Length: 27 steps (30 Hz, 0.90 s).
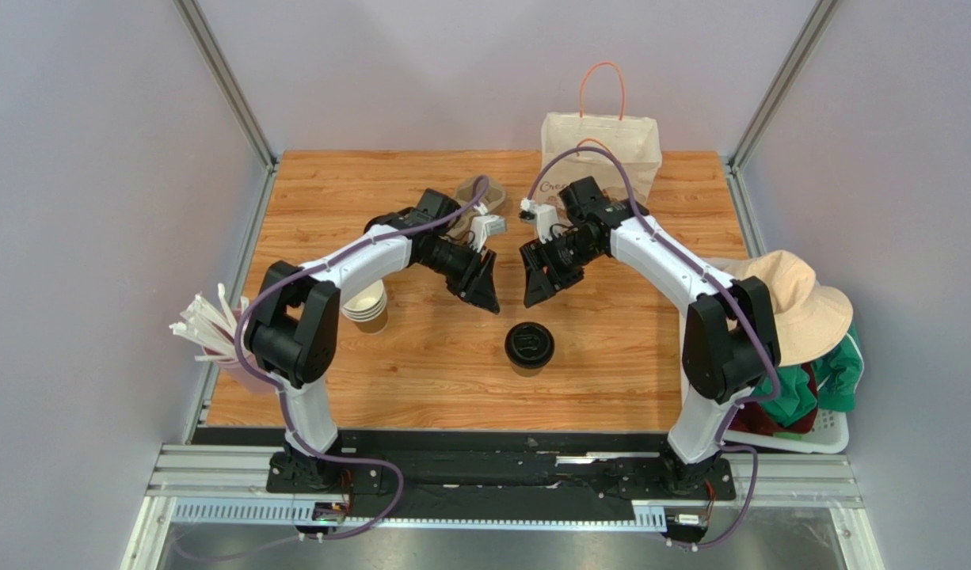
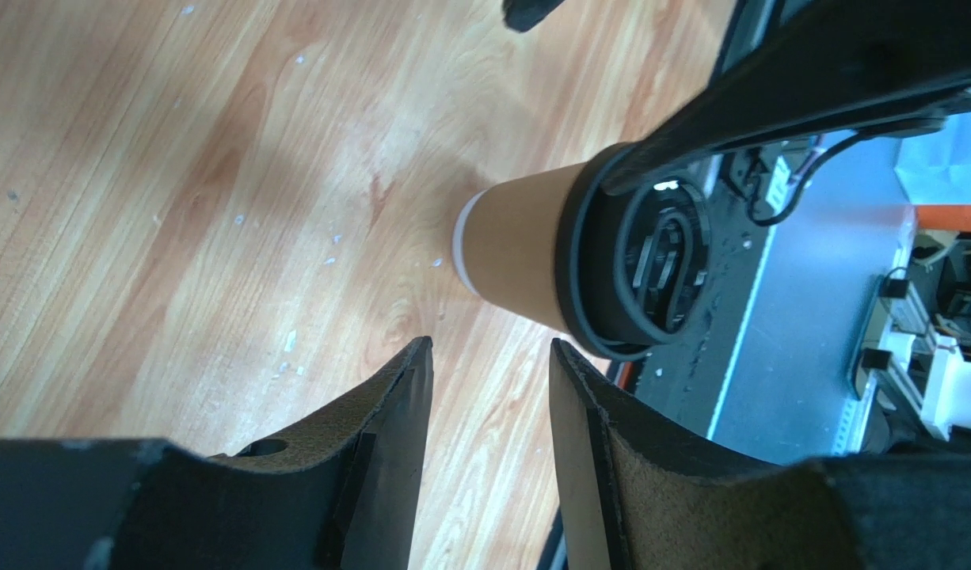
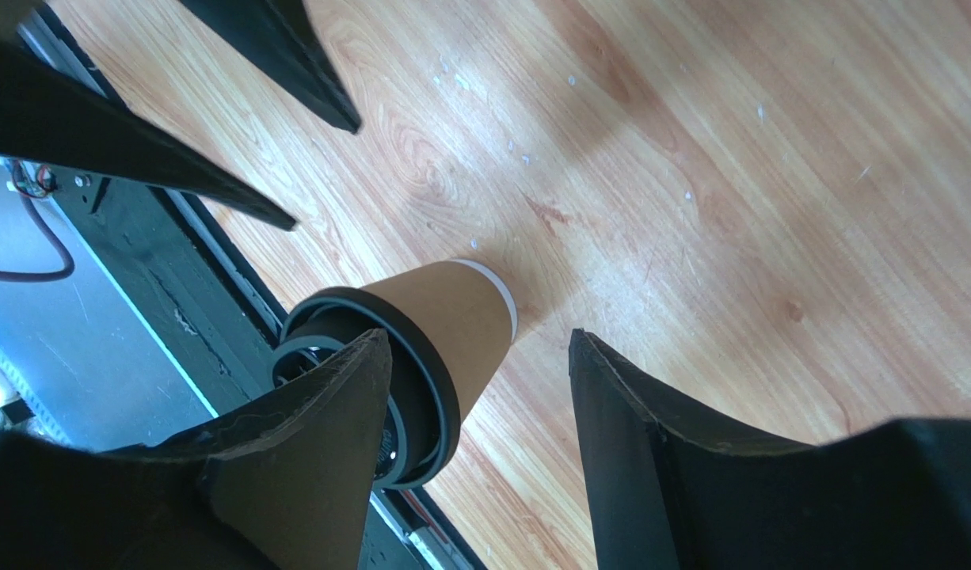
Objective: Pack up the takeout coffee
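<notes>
The takeout coffee (image 1: 530, 346), a kraft-brown cup with a black sip lid, stands upright on the wooden table (image 1: 645, 380) near the front middle. My left gripper (image 1: 484, 285) hovers above and behind it to the left, open and empty. My right gripper (image 1: 536, 285) hangs close beside it, also open, just behind the cup. In the left wrist view the cup (image 2: 514, 255) lies beyond the parted left gripper (image 2: 490, 347). In the right wrist view the cup (image 3: 455, 309) shows below, between the spread fingers of the right gripper (image 3: 478, 339), untouched.
A beige paper bag (image 1: 600, 149) with orange handles stands at the back right. A stack of lidless cups (image 1: 365, 306) sits left of centre under the left arm. White straws (image 1: 205, 321) stick out at the left edge. A hat (image 1: 794, 303) lies on a basket at the right.
</notes>
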{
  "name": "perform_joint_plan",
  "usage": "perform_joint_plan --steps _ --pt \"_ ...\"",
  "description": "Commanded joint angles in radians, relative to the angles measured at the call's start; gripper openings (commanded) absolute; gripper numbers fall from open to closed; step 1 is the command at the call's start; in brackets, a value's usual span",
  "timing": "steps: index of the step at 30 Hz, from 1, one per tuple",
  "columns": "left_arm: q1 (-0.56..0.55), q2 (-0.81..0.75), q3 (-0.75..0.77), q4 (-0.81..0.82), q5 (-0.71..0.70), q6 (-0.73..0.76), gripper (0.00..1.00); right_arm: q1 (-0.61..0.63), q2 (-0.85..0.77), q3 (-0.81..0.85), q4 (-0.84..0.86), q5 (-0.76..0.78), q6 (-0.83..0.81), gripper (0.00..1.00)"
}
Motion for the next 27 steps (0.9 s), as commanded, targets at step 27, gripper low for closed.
perform_joint_plan --steps 27 --pt "0.13 -0.145 -0.02 0.002 0.072 0.024 0.52 0.136 -0.312 -0.34 -0.119 0.071 -0.285 0.6"
